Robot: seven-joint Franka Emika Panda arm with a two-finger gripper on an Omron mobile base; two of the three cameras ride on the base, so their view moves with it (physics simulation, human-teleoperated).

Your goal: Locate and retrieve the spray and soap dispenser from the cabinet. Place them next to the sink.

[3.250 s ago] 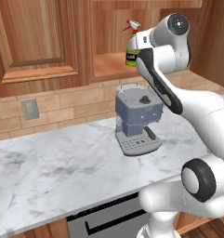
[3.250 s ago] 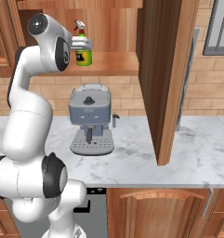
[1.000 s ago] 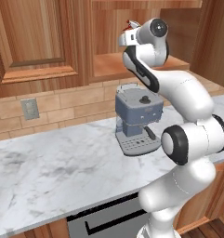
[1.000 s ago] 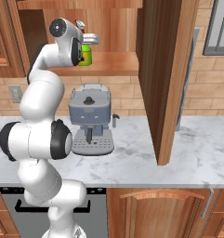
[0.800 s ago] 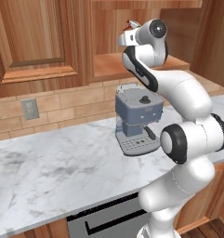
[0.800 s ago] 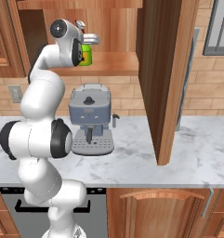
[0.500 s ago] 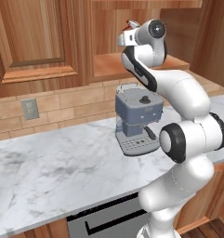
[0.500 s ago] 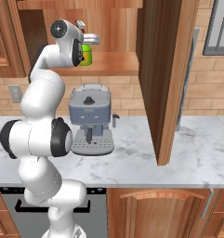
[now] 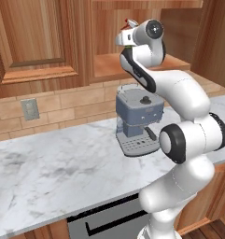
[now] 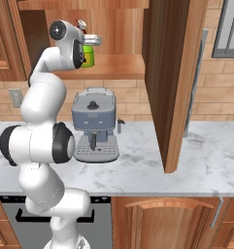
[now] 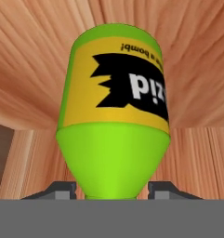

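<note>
Left base view: My arm rises from the lower right and reaches up into the cabinet [image 9: 132, 60], the open wooden niche above the counter [image 9: 48, 172]. My wrist covers most of the spray [image 9: 130, 23]; its red nozzle and white trigger head show just above the wrist. A grey-blue coffee machine [image 9: 138, 120] stands on the marble directly below the niche. An outlet [image 9: 29, 108] sits on the brick backsplash to the left.

Right base view: My arm rises from the lower left and bends up to the niche shelf. The spray [image 10: 88, 56] stands upright on the shelf, its green body showing just beside my wrist. My gripper [image 10: 91, 41] sits at the bottle's neck, level with the trigger head. The coffee machine [image 10: 94, 124] is under the shelf. A tall wooden panel [image 10: 173, 78] stands to the right of it.

Hand view: The spray [image 11: 114, 116] appears inverted, label text upside down, with the niche's wood behind it. My two fingertips [image 11: 62, 188] flank the narrow neck, one on each side, not touching it. My jaws are open around the spray at its neck.
</note>
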